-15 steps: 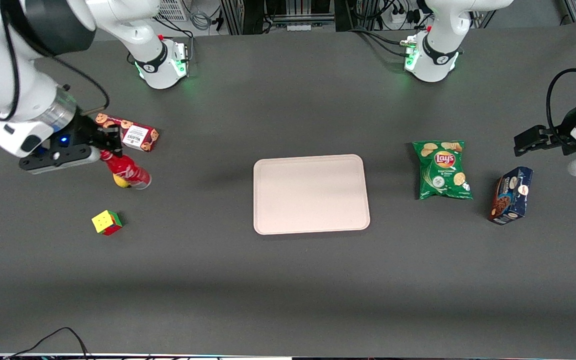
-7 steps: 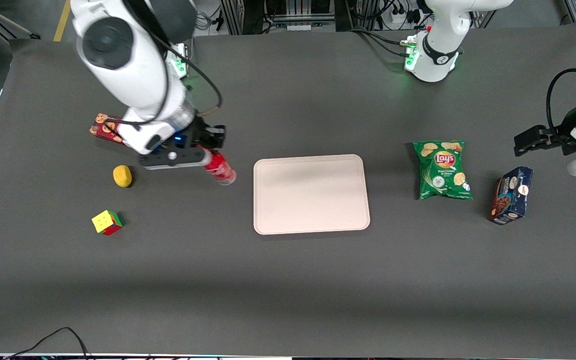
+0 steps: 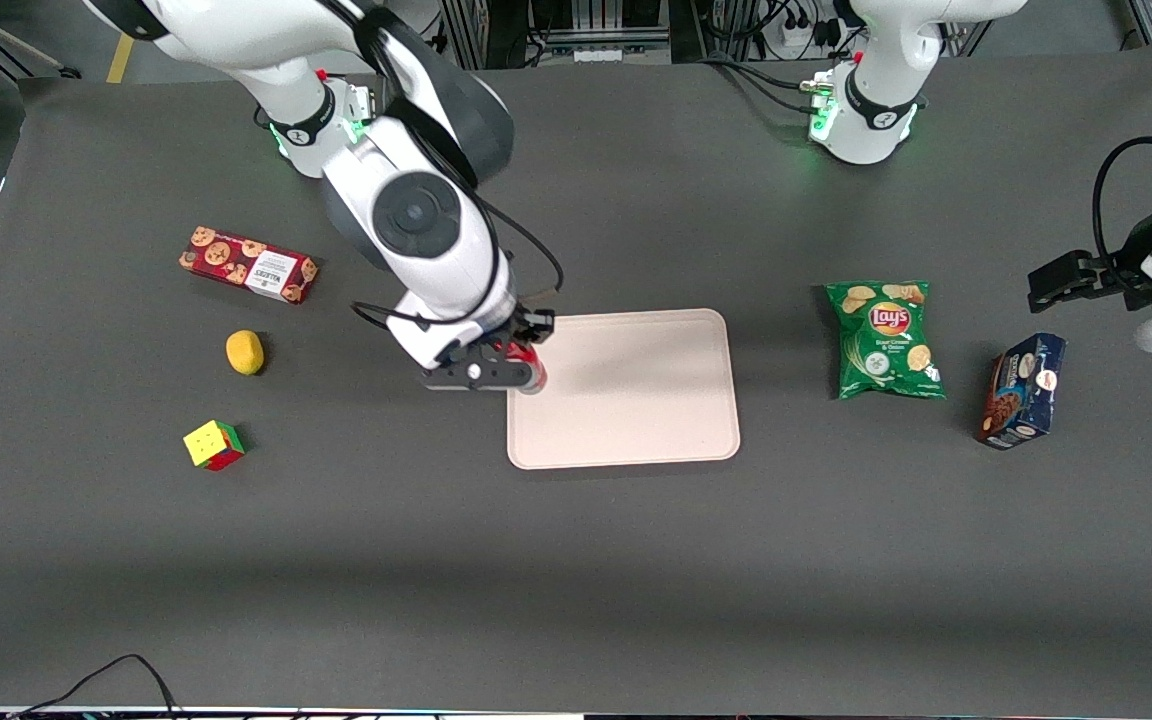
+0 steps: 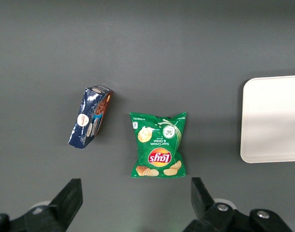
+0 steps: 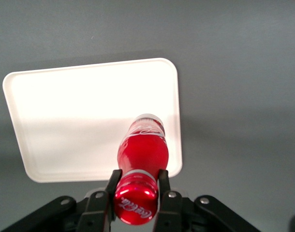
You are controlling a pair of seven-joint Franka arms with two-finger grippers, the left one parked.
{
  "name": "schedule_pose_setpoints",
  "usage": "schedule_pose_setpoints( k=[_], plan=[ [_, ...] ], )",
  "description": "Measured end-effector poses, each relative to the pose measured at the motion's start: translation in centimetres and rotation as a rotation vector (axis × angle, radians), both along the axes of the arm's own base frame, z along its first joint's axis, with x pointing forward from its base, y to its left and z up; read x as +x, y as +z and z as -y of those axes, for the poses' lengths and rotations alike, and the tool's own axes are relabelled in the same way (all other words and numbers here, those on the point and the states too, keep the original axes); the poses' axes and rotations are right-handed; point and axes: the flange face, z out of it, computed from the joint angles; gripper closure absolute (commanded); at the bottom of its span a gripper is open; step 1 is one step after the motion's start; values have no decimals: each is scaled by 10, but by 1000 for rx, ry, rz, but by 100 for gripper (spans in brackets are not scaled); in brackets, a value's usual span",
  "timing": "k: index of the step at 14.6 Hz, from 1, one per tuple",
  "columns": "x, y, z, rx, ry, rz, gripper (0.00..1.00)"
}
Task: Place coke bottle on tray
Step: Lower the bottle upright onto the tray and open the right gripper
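Observation:
My gripper (image 3: 521, 362) is shut on the coke bottle (image 3: 532, 368), a small red bottle held by its neck and hanging above the tray's edge toward the working arm's end. In the right wrist view the fingers (image 5: 112, 182) clamp the neck just under the red cap, and the coke bottle (image 5: 142, 150) hangs base down over the tray (image 5: 65, 121). The tray (image 3: 636, 400) is a large pale beige-pink rectangle with nothing lying on it. It also shows partly in the left wrist view (image 4: 275, 121).
A red cookie box (image 3: 248, 264), a yellow lemon-like object (image 3: 245, 352) and a cube toy (image 3: 214, 444) lie toward the working arm's end. A green chips bag (image 3: 884, 340) and a blue box (image 3: 1022, 390) lie toward the parked arm's end.
My gripper has carried the coke bottle from beside the lemon-like object and the cookie box across the table to the tray's edge. The lemon-like object and the cookie box are now uncovered.

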Motion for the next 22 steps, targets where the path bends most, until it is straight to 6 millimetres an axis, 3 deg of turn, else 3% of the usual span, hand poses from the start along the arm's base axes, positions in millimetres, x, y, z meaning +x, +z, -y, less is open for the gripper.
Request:
schedule_pose_setpoints(
  k=[5,9,10,11,12,13,15,16,20,22],
  plan=[
    [8,-83,-19,-19,-37,-5,100],
    [5,-110,-18,-23,-35,6,100],
    [4,-112,-18,-23,-37,6,93],
    [4,-113,-18,-25,-39,7,72],
    [4,-114,-17,-28,-38,8,59],
    [4,-115,-17,-32,-38,10,36],
    [5,-116,-16,-37,-50,15,5],
    [5,-115,-16,-36,-54,18,0],
    [8,-111,-15,-28,-74,31,0],
    [15,-89,-10,-13,-94,59,0]
  ],
)
